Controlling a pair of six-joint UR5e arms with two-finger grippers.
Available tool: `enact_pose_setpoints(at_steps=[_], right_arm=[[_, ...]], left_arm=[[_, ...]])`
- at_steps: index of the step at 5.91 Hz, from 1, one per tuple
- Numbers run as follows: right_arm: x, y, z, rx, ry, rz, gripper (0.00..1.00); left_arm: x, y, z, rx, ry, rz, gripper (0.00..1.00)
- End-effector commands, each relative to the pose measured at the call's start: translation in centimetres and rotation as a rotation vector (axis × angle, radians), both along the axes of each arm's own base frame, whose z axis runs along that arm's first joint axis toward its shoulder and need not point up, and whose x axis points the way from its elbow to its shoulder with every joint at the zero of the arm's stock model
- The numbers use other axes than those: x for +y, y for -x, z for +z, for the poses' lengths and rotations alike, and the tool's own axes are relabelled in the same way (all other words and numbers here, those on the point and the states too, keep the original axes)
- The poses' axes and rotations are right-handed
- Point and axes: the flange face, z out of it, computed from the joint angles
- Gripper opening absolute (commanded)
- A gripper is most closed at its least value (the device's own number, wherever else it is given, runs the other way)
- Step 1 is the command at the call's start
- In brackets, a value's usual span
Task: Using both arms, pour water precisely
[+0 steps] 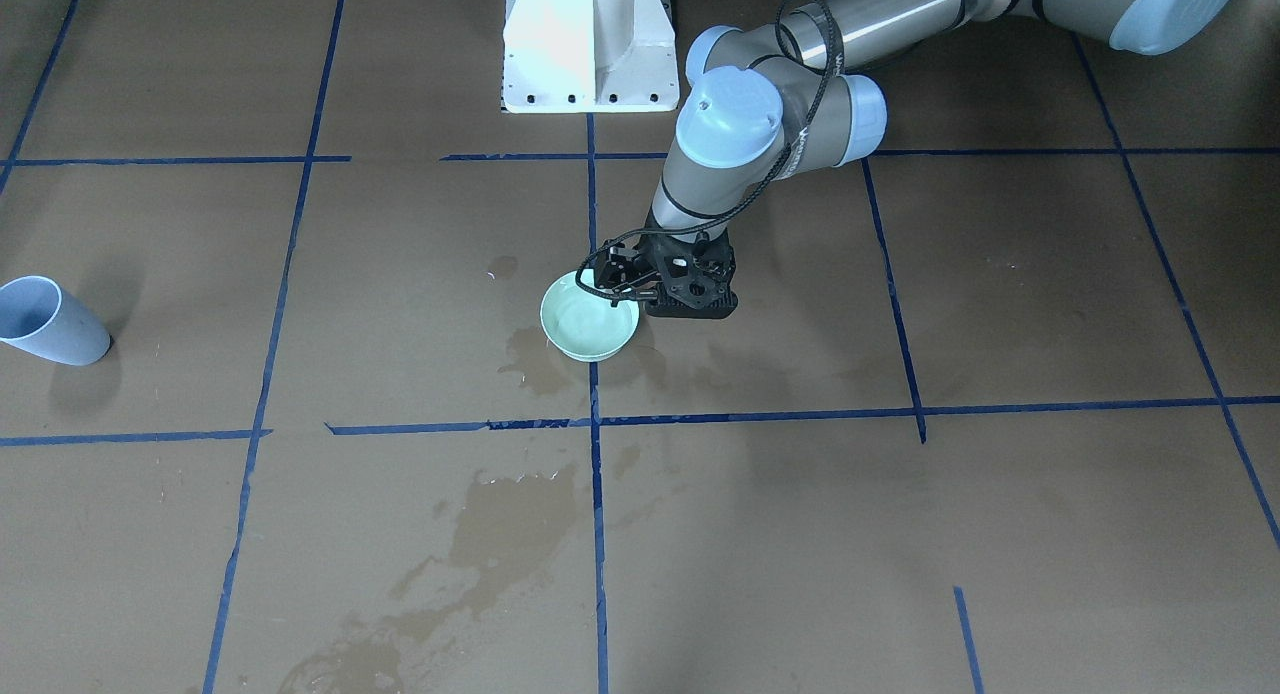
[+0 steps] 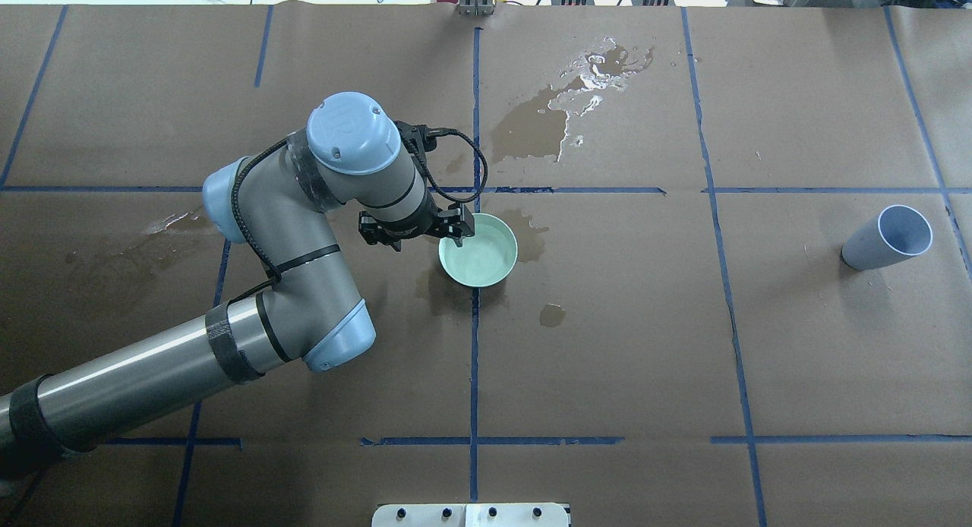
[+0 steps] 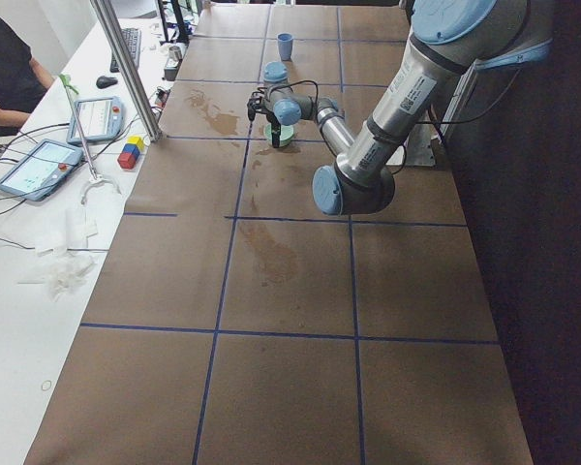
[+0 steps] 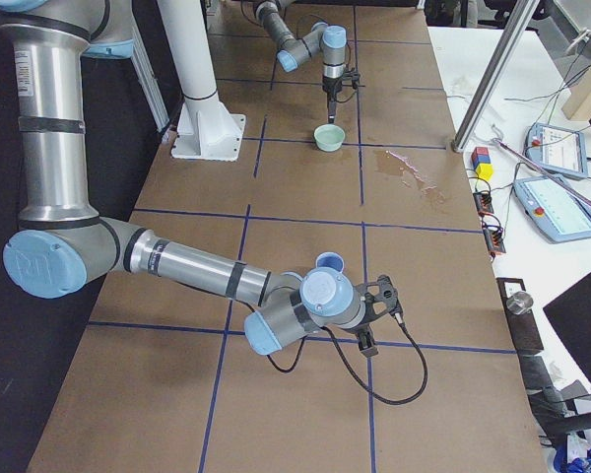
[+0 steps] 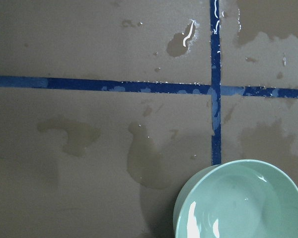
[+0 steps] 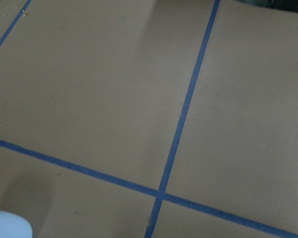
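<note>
A mint-green bowl (image 1: 590, 322) sits on the brown paper at mid-table, also in the overhead view (image 2: 480, 251). Clear water (image 5: 238, 210) glistens inside it. The left arm (image 2: 304, 231) reaches in, and my left gripper (image 2: 458, 231) points down just over the bowl's rim on the robot's left side, with jaws that look parted and empty; it also shows in the front view (image 1: 622, 286). A pale blue cup (image 2: 888, 238) stands far to the right. The right arm (image 4: 177, 266) shows only in the exterior right view. Its gripper (image 4: 376, 317) is high above the table, away from the cup (image 4: 327, 262); it is wide open.
Dark wet stains (image 2: 524, 235) lie around the bowl, and a larger glistening spill (image 2: 566, 109) lies beyond it. Blue tape lines (image 2: 474, 345) grid the paper. The white pedestal base (image 1: 590, 44) stands at the robot's side. Tablets and small blocks (image 3: 131, 153) sit on the operators' side table.
</note>
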Motion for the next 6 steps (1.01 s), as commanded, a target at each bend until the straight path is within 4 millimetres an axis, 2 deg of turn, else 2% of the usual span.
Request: enact_pose_setpoints(at_steps=[1,2,3,6], right_arm=[[-0.1,0.2,0.3,0.016,0.053,-0.149,1.00],[-1.2,0.3,-0.8,0.049,0.041,-0.242,1.00],[-1.3,0.0,-2.3,0.085,-0.002,-0.282,1.00],[-0.9,-1.3,-2.5,0.092,-0.003,-0.257,1.00]], left_arm=[[0.4,-1.9,0.2,-0.017,0.048,-0.007,0.89],[0.8,-2.6,0.4,-0.019,0.078,-0.019,0.76],[1.0,-2.9,0.5,-0.020,0.080,-0.015,0.49],[1.4,-3.1,1.1,-0.024,0.082,-0.008,0.02]])
